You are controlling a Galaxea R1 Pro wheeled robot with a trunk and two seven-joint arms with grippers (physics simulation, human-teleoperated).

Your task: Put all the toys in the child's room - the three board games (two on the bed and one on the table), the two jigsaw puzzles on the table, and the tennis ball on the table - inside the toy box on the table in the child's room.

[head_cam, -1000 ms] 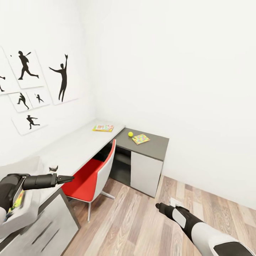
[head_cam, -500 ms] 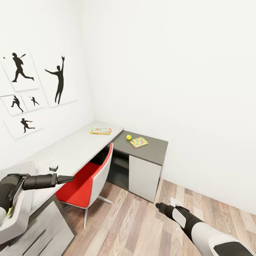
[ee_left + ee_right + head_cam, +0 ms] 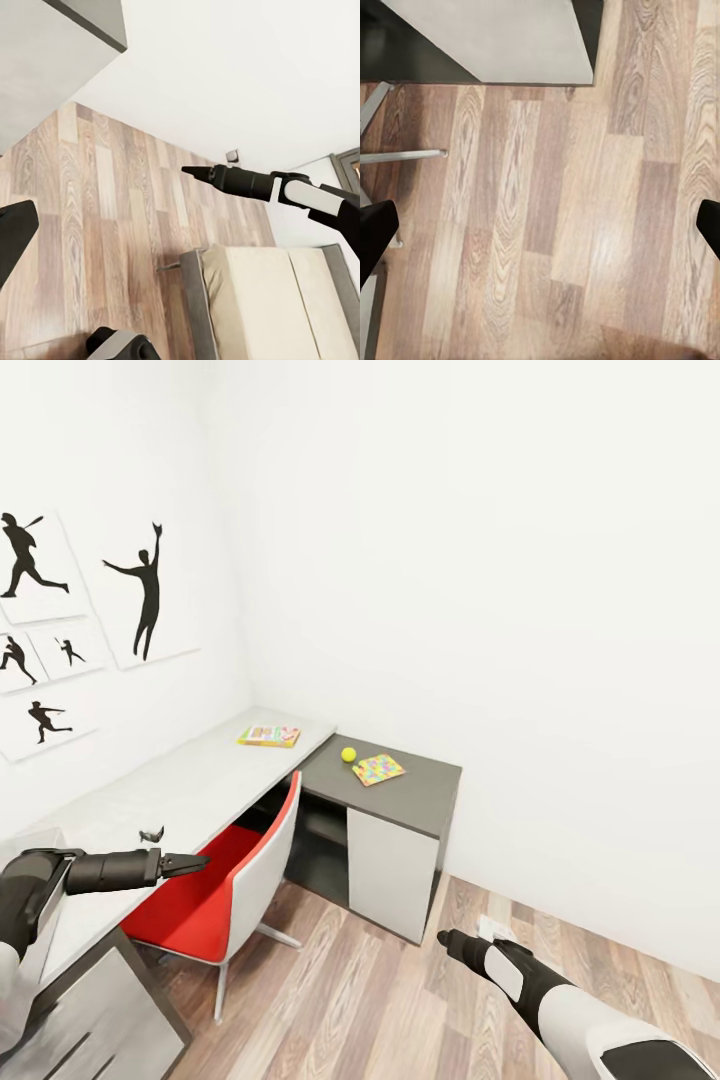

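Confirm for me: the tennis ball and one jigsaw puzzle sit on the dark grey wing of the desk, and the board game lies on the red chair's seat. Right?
Not quite. The board game lies on the pale grey desk top, not on the red chair; the head view shows it. The tennis ball and jigsaw puzzle do sit on the dark grey wing.

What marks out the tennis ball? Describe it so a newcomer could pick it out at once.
Find the L-shaped table in the room's corner and follow it to its lower dark grey wing. The tennis ball sits there, just beside a jigsaw puzzle. It is the small, round, yellow-green thing; the puzzle is a flat multicoloured square.
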